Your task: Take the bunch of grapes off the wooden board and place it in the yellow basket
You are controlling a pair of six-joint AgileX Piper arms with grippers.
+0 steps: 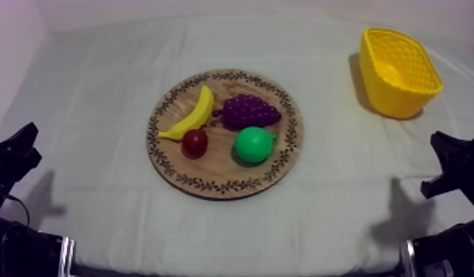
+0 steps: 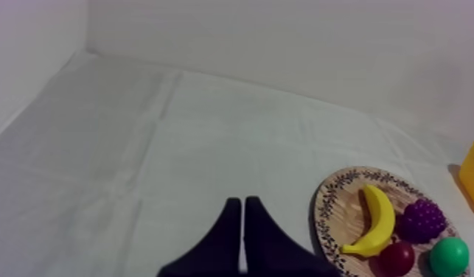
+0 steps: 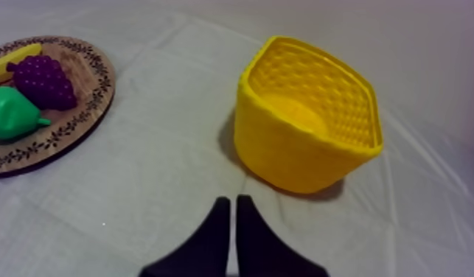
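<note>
Left gripper & right gripper idle, grapes on board.
Both grippers closed on nothing, fingers pressed together in a wedge. Grapes lie on board's far half, just beside banana & pear. Basket sits well apart, at right. Grapes look like light, stiff plastic w/ a bumpy, prob. slick surface. Best hold is likely across the wide middle, fingers coming down clear of pear.
</note>
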